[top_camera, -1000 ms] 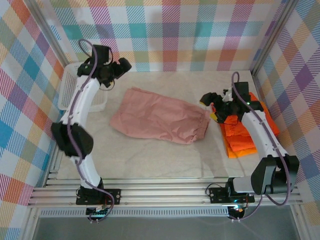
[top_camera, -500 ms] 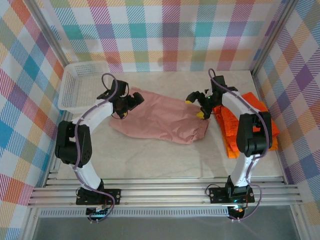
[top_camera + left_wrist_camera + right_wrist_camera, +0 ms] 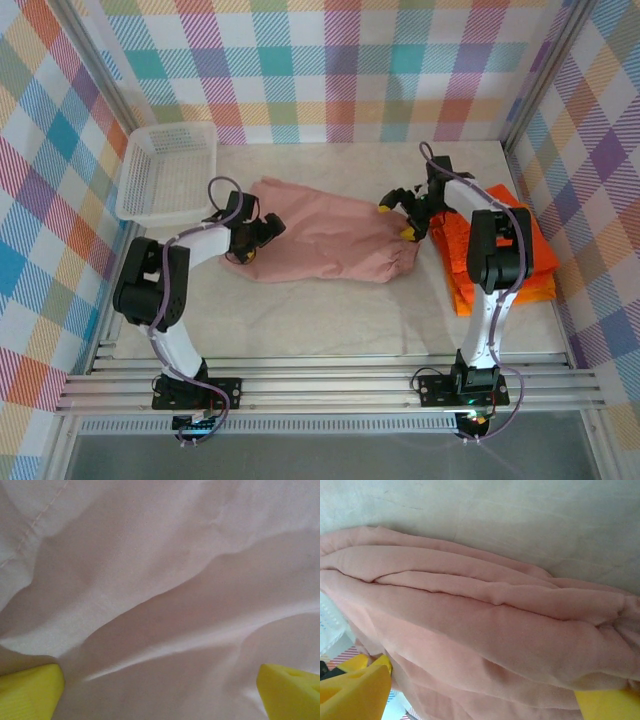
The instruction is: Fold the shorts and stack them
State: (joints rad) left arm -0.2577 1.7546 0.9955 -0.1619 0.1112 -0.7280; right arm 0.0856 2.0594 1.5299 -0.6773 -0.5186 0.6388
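The dusty pink shorts (image 3: 320, 238) lie spread across the middle of the table. My left gripper (image 3: 258, 240) is down on their left end, open. In the left wrist view its yellow fingertips (image 3: 30, 690) stand wide apart with wrinkled pink cloth (image 3: 165, 605) under and between them. My right gripper (image 3: 396, 221) is open at the shorts' right end, by the gathered waistband. Its yellow fingertips (image 3: 355, 692) straddle folds of pink cloth (image 3: 490, 630). The orange shorts (image 3: 535, 260) lie folded in a stack at the right, partly under the right arm.
A white mesh basket (image 3: 130, 185) stands at the back left corner, left of the left arm. Checked walls close the table at the back and both sides. Bare tabletop (image 3: 330, 320) lies in front of the pink shorts.
Both arms swung in and came down onto the pink shorts: the left from beside the basket to their left end, the right from over the orange stack to their right end.
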